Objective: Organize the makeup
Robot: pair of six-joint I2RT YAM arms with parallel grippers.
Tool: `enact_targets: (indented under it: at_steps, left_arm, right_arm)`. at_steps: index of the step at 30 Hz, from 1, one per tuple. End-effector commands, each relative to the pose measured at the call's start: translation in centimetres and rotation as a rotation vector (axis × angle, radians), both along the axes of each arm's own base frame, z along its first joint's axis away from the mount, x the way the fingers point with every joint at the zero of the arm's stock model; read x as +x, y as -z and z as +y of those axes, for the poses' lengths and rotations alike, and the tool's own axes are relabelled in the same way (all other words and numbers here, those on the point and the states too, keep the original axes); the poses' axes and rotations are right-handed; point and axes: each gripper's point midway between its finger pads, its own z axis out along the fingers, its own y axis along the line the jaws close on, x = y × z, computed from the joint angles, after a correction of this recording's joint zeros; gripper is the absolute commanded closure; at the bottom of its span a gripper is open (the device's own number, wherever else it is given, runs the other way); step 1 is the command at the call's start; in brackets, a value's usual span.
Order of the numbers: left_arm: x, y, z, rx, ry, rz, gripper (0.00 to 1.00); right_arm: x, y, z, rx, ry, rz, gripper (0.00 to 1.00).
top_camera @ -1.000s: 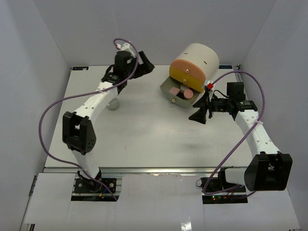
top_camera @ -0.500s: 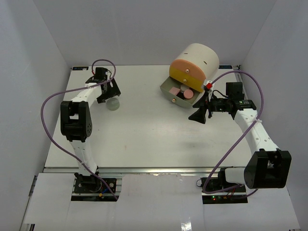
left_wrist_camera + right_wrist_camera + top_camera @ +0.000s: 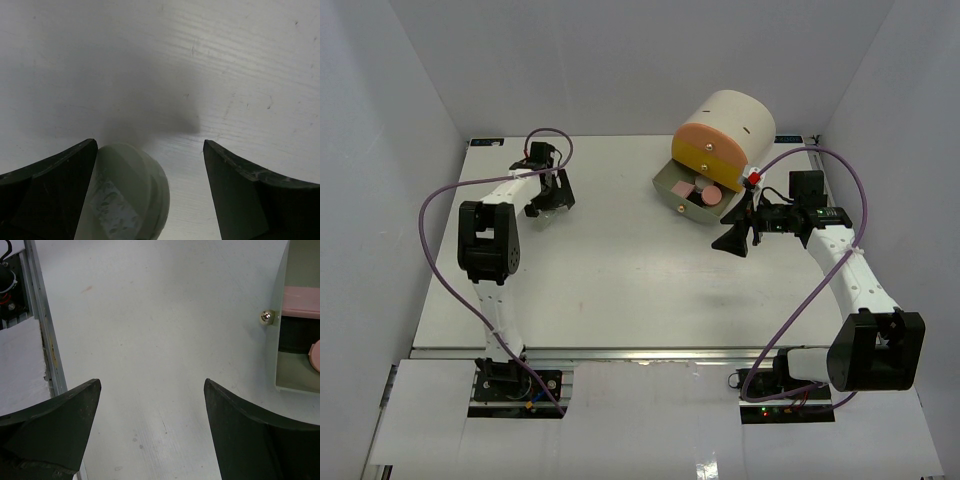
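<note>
A pale greenish round jar (image 3: 125, 195) of the makeup lies on the table between my left gripper's (image 3: 149, 145) open fingers, close against the left finger (image 3: 55, 185) and with a gap to the right one. In the top view the left gripper (image 3: 548, 200) sits low over that spot at the far left and hides part of the jar. A pink round compact (image 3: 711, 195) and a flat pink piece (image 3: 686, 186) lie in the pulled-out grey drawer (image 3: 668, 186). My right gripper (image 3: 732, 240) hangs open just right of the drawer, holding nothing.
The big cream cylinder (image 3: 725, 120) with pink and yellow drawer fronts stands at the back right. In the right wrist view the drawer's front wall (image 3: 279, 340) and its knob (image 3: 267, 316) are at the right edge. The table's metal rail (image 3: 42, 325) runs along the left.
My left arm folded back and brought its open gripper down from the far edge over the pale jar. The right arm has not moved.
</note>
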Motion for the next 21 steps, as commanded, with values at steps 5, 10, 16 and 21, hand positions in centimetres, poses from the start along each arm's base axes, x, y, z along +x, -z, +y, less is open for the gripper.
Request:
enact_targets:
  at_steps: [5, 10, 16, 21]
  left_arm:
    - [-0.2, -2.2, -0.5, 0.071, 0.031, -0.025, 0.02]
    - [-1.1, -1.9, -0.5, 0.076, 0.044, -0.009, 0.02]
    - [-2.1, -2.5, 0.3, 0.116, 0.037, -0.013, 0.02]
    - [-3.9, -3.5, 1.3, 0.162, 0.012, -0.016, 0.02]
  right_arm:
    - [0.2, 0.0, 0.0, 0.012, -0.003, -0.014, 0.1]
    - [0.1, -0.1, 0.0, 0.012, -0.003, -0.014, 0.1]
    - [0.1, -0.1, 0.0, 0.014, -0.005, -0.015, 0.1]
    - [0.0, -0.3, 0.0, 0.016, -0.006, -0.019, 0.1]
